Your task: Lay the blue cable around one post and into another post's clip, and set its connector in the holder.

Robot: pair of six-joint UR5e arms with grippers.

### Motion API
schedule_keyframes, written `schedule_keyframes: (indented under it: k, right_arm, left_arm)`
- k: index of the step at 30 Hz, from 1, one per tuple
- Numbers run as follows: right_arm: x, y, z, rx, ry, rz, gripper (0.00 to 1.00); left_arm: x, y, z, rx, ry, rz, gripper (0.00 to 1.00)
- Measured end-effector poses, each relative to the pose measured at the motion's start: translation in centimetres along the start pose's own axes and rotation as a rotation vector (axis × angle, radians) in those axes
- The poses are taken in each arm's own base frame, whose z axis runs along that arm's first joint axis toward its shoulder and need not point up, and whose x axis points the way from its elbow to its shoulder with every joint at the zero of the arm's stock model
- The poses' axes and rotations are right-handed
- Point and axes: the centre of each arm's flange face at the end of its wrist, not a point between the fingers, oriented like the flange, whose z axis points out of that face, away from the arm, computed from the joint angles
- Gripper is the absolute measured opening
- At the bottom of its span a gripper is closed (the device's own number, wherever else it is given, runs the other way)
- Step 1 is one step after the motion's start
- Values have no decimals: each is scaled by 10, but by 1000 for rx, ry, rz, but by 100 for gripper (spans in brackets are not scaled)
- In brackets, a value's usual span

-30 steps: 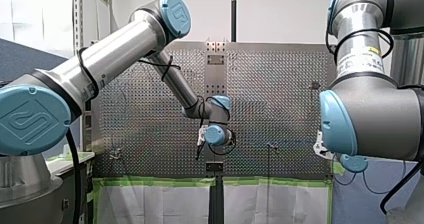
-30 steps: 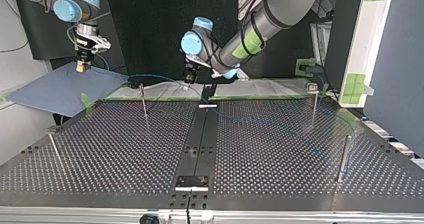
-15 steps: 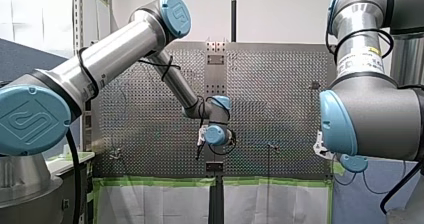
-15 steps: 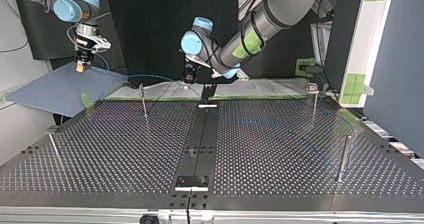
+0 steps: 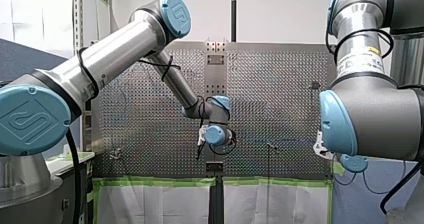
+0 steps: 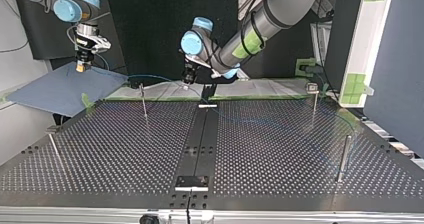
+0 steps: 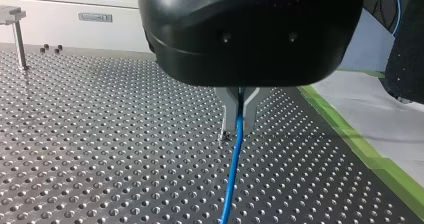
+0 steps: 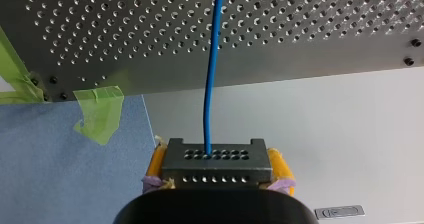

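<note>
Left jaws clenched on blue cable [image 7: 234,169], mid arm-side edge of table [image 7: 100,149]. Right jaws grasp connector [image 8: 215,173] off the table's corner; cable runs straight ahead toward that edge.

room | a white wall [image 5: 290,14] stood beyond the perforated metal worktop [image 5: 280,99]; green tape [image 5: 155,182] edged its near side; a blue sheet [image 6: 55,91] lay beside it; a black backdrop [image 6: 145,29] hung behind
</note>
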Motion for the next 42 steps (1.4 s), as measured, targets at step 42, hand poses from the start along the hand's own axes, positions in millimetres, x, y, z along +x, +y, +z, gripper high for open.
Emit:
schedule_keyframes:
  k: [42]
  right_arm:
    - [9,36,10,-60,26,26,0]
  left_arm:
    - [67,-37,16,110,-23,-131,0]
